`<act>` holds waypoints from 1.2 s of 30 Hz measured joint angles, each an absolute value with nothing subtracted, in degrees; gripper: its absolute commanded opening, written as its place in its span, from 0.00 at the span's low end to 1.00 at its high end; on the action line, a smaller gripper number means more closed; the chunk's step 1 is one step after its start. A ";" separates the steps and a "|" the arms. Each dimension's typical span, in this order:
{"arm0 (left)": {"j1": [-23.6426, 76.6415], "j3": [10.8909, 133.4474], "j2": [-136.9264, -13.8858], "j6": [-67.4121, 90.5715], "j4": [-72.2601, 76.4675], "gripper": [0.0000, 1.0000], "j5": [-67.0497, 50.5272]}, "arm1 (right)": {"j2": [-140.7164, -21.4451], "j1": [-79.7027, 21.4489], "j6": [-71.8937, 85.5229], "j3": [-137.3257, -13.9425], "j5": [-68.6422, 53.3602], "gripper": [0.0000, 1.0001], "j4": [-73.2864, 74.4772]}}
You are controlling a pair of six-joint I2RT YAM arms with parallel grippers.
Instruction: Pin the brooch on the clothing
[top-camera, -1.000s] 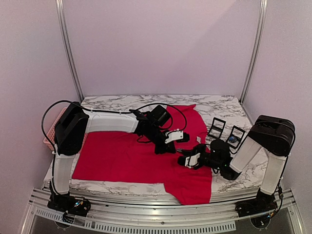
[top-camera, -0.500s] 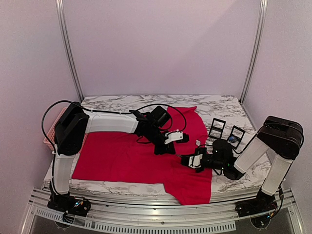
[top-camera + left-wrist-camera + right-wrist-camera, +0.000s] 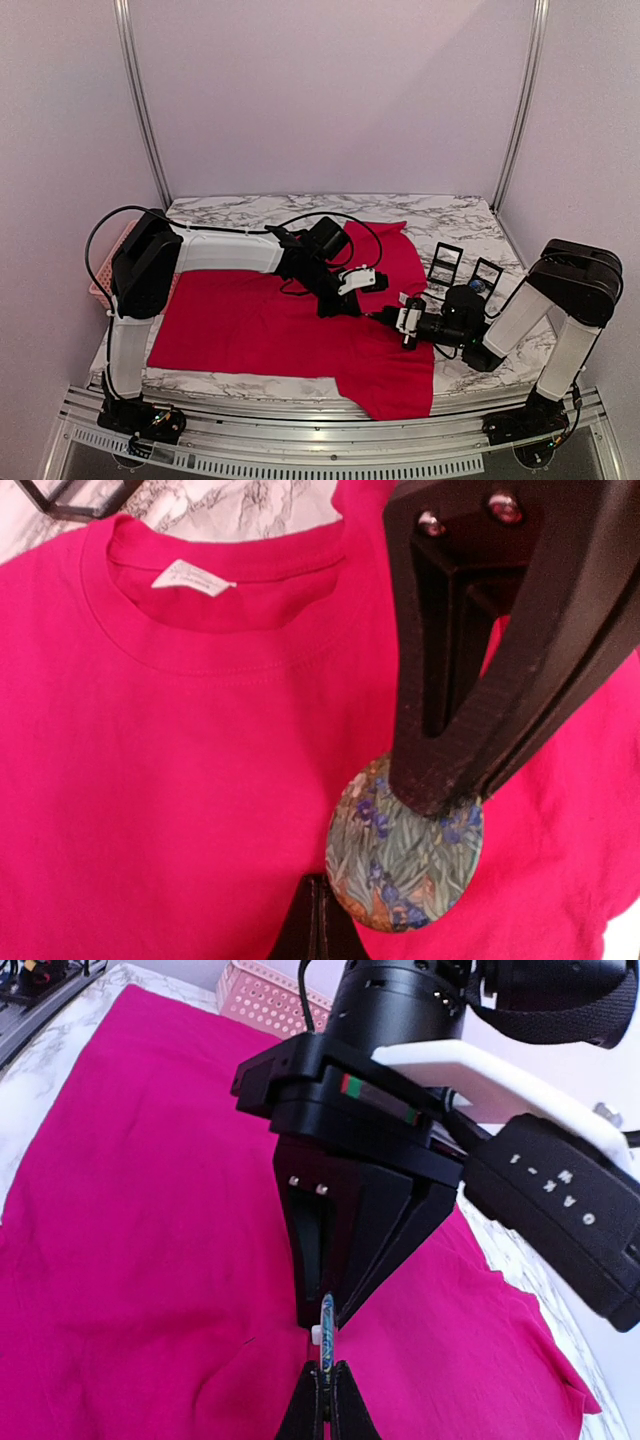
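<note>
The brooch (image 3: pixel 405 858) shows only part of its face: the right hand (image 3: pixel 432 798) covers its top edge, and the left hand (image 3: pixel 314 925), itself cut off by the picture's lower edge, is at its lower left rim. Its back is hidden against the T-shirt (image 3: pixel 180 780). From the right wrist it stands edge-on, its pattern unreadable. From overhead it is too small to find. Far left of the brooch, the pink basket (image 3: pixel 98 283) is mostly behind the left arm (image 3: pixel 225 252). To the brooch's right sits a small blue thing (image 3: pixel 478 286) — too small to tell.
</note>
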State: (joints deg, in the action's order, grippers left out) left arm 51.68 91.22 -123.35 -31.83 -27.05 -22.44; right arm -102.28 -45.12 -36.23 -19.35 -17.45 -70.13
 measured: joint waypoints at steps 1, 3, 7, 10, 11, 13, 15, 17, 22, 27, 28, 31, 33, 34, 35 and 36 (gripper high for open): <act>51.68 91.22 -123.35 -31.81 -27.03 0.00 -22.55 | -102.28 -44.95 -34.87 -19.29 -17.69 0.00 -70.89; 51.68 91.22 -123.35 -31.79 -26.89 0.00 -22.87 | -102.28 -44.58 -32.49 -19.22 -18.22 0.00 -72.12; 51.68 91.22 -123.35 -31.62 -26.68 0.00 -23.20 | -102.10 -44.18 -28.95 -19.22 -18.55 0.00 -72.62; 51.68 91.22 -123.35 -31.22 -26.50 0.00 -23.42 | -101.67 -44.05 -27.16 -19.20 -19.07 0.00 -72.69; 51.68 91.22 -123.35 -30.96 -26.44 0.00 -23.53 | -101.43 -43.92 -26.63 -19.20 -19.42 0.00 -72.71; 51.68 91.26 -123.35 -30.09 -26.39 0.00 -23.77 | -100.86 -43.68 -25.10 -19.11 -20.27 0.00 -72.73; 51.68 91.37 -123.33 -29.23 -26.37 0.00 -23.97 | -100.57 -43.68 -23.46 -19.03 -21.15 0.00 -73.03; 51.68 91.53 -123.33 -27.99 -26.44 0.00 -24.08 | -100.55 -43.59 -21.47 -18.76 -21.74 0.00 -73.45; 51.68 93.78 -123.33 -24.58 -26.92 0.00 -24.95 | -100.57 -43.48 -17.72 -17.80 -22.02 0.00 -73.97; 51.68 97.84 -123.35 -21.47 -28.53 0.00 -25.58 | -100.60 -43.48 -16.47 -17.02 -21.32 0.00 -76.14; 51.68 98.10 -123.35 -21.02 -28.69 0.00 -25.80 | -100.68 -43.48 -16.40 -16.95 -21.34 0.00 -76.49; 51.79 98.02 -123.37 -20.14 -28.84 0.00 -26.26 | -101.71 -43.48 -16.25 -16.91 -21.89 0.00 -77.36; 51.99 97.65 -123.37 -19.57 -28.64 0.00 -26.37 | -102.45 -43.48 -15.86 -16.93 -22.81 0.00 -77.58; 52.01 97.60 -123.46 -19.25 -28.36 0.00 -26.37 | -102.72 -43.51 -15.55 -16.93 -23.42 0.00 -77.54; 52.03 97.60 -123.52 -18.98 -28.14 0.00 -26.39 | -102.87 -43.51 -15.22 -16.93 -23.94 0.00 -77.56; 52.07 97.60 -123.68 -18.74 -27.73 0.00 -26.41 | -102.94 -43.48 -14.74 -16.93 -24.36 0.00 -77.56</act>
State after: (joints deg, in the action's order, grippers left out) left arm 52.07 97.60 -123.68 -18.74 -27.73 -26.41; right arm -102.94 -43.48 -14.74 -16.93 -24.36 -77.56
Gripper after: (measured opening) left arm 0.008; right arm 0.014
